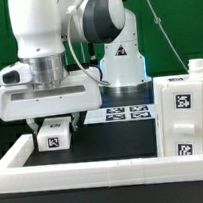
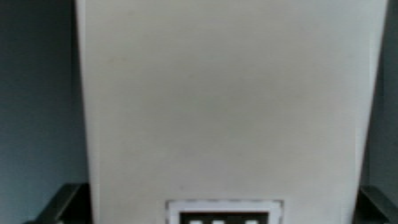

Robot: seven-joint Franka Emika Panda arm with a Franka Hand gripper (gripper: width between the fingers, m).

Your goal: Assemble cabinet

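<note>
My gripper (image 1: 54,127) is shut on a small white box part (image 1: 56,136) with a black-and-white tag facing the camera, and holds it just above the black table at the exterior view's left. The cabinet (image 1: 183,114), a larger white unit of tagged boxes, stands at the exterior view's right, apart from the held part. In the wrist view the held part (image 2: 222,100) fills most of the frame as a flat white face, with its tag (image 2: 228,212) at the edge. A dark fingertip (image 2: 64,204) shows at each side of it.
The marker board (image 1: 127,113) lies flat on the table behind, between the held part and the cabinet. A long low white rail (image 1: 97,176) runs along the front. The robot base (image 1: 121,62) stands behind the marker board.
</note>
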